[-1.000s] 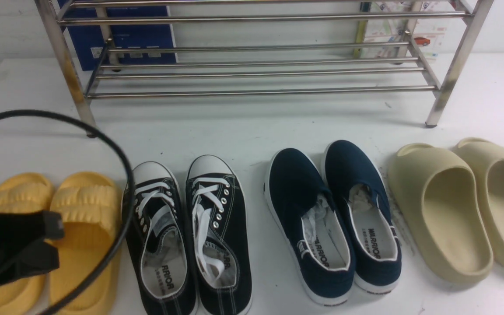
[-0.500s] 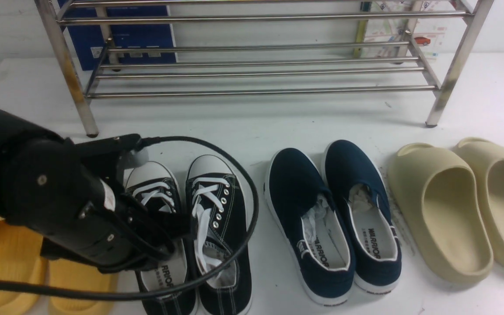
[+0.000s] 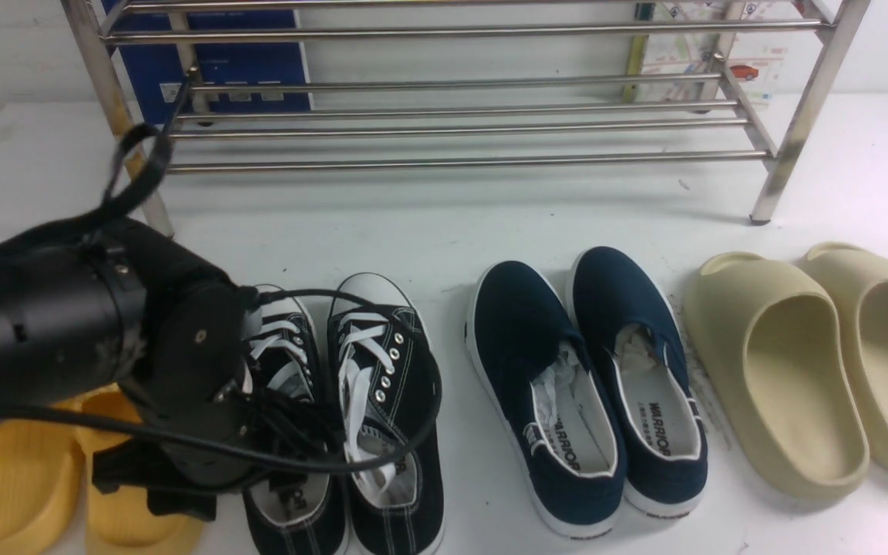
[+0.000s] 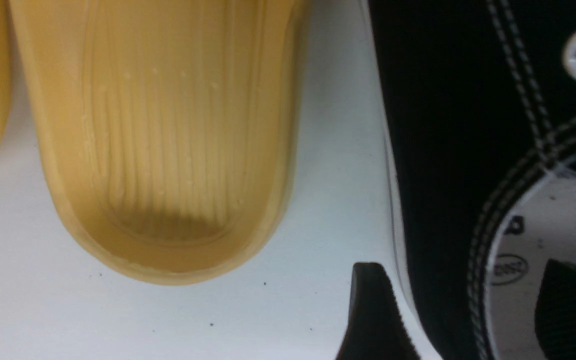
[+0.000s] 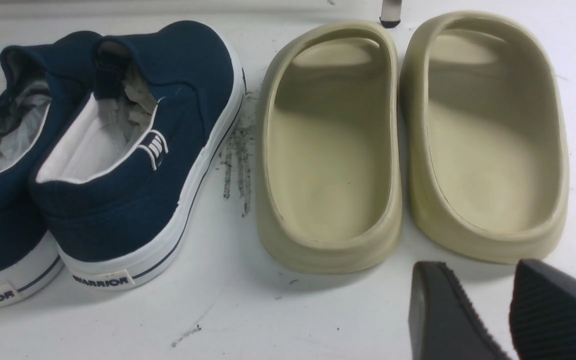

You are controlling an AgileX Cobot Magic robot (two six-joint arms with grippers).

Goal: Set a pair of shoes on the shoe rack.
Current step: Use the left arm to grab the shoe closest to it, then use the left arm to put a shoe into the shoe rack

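Canvas, black and edged in white stitching, lies between the fingers of your left gripper: the jaws stand apart at the heel part of the left sneaker, one finger over the white surface just outside its sole, the other over its pale printed insole. Whether either finger touches the shoe, you cannot tell from these views.

To the right of those jaws sits the right sneaker, close beside its mate, with a rounded white rubber toe cap, metal-rimmed eyelets and loose white laces. A thin black cable loops from your left arm in front of the pair. To the left of the jaws lie the yellow foam slides, smooth-rimmed with fine ridges in the footbed.

Beyond the jaws, and well apart from them, stands the shoe rack, shiny round steel bars on splayed flat-faced legs. Both sneakers are on the white surface in front of it.

Your right gripper has its jaws apart too, with nothing between them, near the heels of the beige foam clogs, which are thick, matt and rounded. Farther from those jaws are the navy slip-ons, soft cloth over white rubber soles, crumpled paper inside.
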